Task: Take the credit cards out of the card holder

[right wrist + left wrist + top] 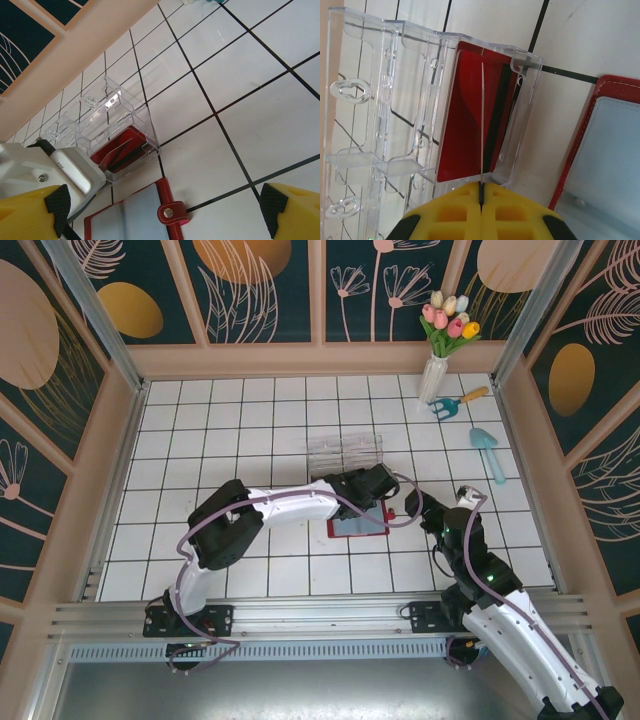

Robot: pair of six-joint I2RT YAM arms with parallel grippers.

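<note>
- Two grippers are over the white tiled table, right of its middle, and the card holder lies there between them.
- Card holder: it lies open and flat on the tiles, with the grey-blue inside and red border facing up. Its long axis runs left to right, a little tilted.
- Its far edge is partly under the left gripper. A small red tab with a metal snap sticks out on the side away from the left arm.
- Just beyond the holder, on the far side, lies a clear plastic box. A strip of bare tile separates them in the left wrist view.
- Left gripper: the yellow fingers are pressed together. They pinch a thin card, seen edge-on, which reaches into the right compartment of the box.
- A red and black card already lies in this compartment.
- Right gripper: the fingers are spread wide and hold nothing. It hovers just right of the holder.
</note>
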